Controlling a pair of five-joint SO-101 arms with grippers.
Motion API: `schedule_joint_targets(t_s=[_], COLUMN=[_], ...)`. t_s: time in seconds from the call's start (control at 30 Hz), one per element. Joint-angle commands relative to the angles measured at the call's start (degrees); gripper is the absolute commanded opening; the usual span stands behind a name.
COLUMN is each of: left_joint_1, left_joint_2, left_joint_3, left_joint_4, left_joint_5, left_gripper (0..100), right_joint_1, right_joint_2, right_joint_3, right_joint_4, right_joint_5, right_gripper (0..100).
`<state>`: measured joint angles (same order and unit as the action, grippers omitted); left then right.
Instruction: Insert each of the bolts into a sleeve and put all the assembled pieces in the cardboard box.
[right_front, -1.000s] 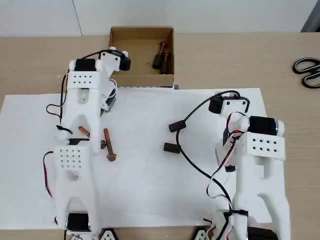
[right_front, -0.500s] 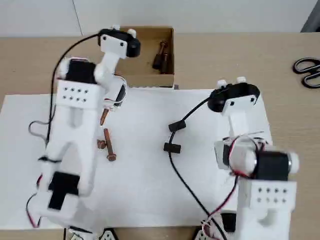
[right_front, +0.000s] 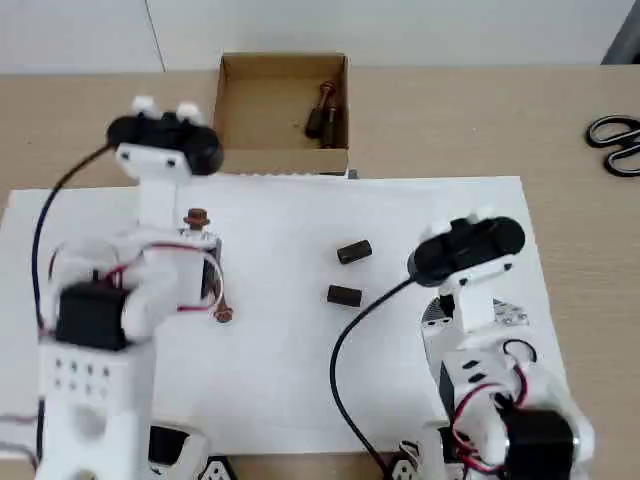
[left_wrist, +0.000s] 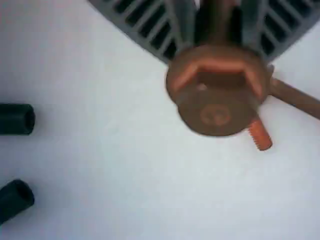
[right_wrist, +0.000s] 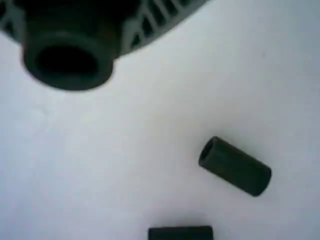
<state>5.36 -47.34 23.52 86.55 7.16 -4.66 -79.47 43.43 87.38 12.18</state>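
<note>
White sheet (right_front: 300, 390) covers wooden worktop (right_front: 450, 110); scissors (right_front: 614, 141) at two o'clock. Wrist views show left pincer (left_wrist: 218, 27) gripping a bolt (left_wrist: 217, 97), right pincer (right_wrist: 70, 20) a sleeve (right_wrist: 67, 62).

Pale wood-grain counter (right_front: 450, 120), running the full width. Carries a large white sheet (right_front: 285, 375) over its middle and near part, edges square to the counter, bare wood showing along the far side and at the right. Black-handled scissors (right_front: 614, 146) at the far right edge, on the bare wood, well apart from the sheet. Beyond the far edge, a white wall (right_front: 400, 30), plain, crossed by one thin slanted seam (right_front: 155, 35) at the left. Dark grey shape (right_front: 628, 35) in the far right corner, too cropped to identify. Soft, even light; faint shadows on the sheet.
</note>
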Motion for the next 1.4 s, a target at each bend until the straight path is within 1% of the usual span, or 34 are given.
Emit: schedule_joint_targets(t_s=[0.0,0.1,0.17,0.23,0.3,0.37,0.47,0.57,0.63,0.73,0.9,1.0,1.1,1.2,1.37], left_joint_1=[-0.18,-0.09,0.26,0.26,0.26,0.0,0.09,0.35,0.35,0.35,0.62,3.96,8.97,13.36,18.2], left_joint_2=[-18.37,-32.88,-42.2,-50.81,-57.67,-56.97,-55.03,-56.09,-56.7,-56.79,-56.88,-56.88,-56.88,-56.88,-56.79], left_joint_3=[16.92,29.93,37.58,44.09,49.19,50.15,49.45,49.45,50.24,51.47,55.87,57.01,57.01,57.1,58.24], left_joint_4=[-13.63,-23.03,-27.25,-29.8,-30.68,-30.68,-30.77,-31.38,-31.56,-31.91,-36.84,-39.82,-41.41,-41.67,-41.49], left_joint_5=[3.6,5.63,6.77,7.91,9.32,12.75,21.54,29.71,32.88,33.49,33.58,33.58,33.76,34.46,34.46], left_gripper=[1,1,1,1,1,1,1,1,1,1,1,1,1,1,1], right_joint_1=[-0.22,-0.4,-2.07,-5.32,-9.89,-14.46,-20.35,-24.92,-27.21,-30.46,-36.0,-38.81,-40.04,-40.31,-40.31], right_joint_2=[-5.58,-10.15,-12.88,-15.43,-17.8,-20.09,-23.34,-24.66,-24.48,-24.48,-24.4,-24.4,-24.4,-24.4,-24.4], right_joint_3=[5.89,11.08,14.33,17.67,21.1,24.44,29.8,34.29,36.4,39.47,45.01,47.65,49.23,49.76,49.32], right_joint_4=[-5.49,-9.19,-11.74,-13.67,-15.87,-18.07,-21.85,-25.98,-28.62,-32.84,-40.04,-43.12,-44.62,-44.62,-44.62], right_joint_5=[-0.53,-0.7,-2.64,-4.57,-6.42,-8.18,-9.93,-10.99,-10.99,-10.9,-10.55,-10.46,-10.46,-10.37,-6.59], right_gripper=[0.3,0.3,0.3,0.3,0.3,0.2,0.2,0.2,0.2,0.2,0.2,0.2,0.2,0.2,0.2])
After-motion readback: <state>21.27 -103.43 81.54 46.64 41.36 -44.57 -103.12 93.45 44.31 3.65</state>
